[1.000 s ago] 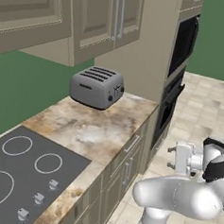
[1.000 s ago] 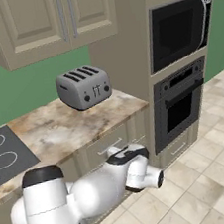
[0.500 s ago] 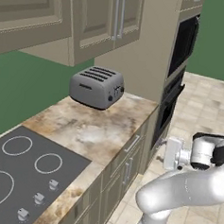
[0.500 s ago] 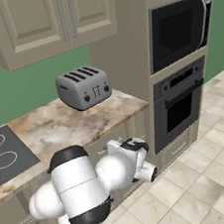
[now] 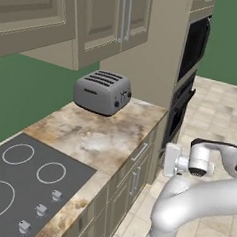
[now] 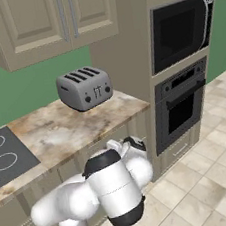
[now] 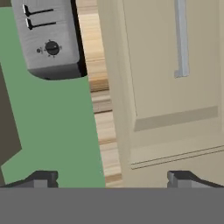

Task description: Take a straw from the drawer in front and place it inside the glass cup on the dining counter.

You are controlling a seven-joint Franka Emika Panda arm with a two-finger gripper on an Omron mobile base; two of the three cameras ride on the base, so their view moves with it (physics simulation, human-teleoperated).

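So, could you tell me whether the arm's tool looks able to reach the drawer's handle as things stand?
Probably yes. The tool is open and faces the drawer front with nothing between them. The bar handle lies off to one side of its aim, so a small shift seems needed.

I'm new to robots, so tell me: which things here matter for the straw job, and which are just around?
For the job: drawer, shut; gripper, open, facing it.
Just around: toaster; cooktop; wall oven; microwave; upper cabinets.
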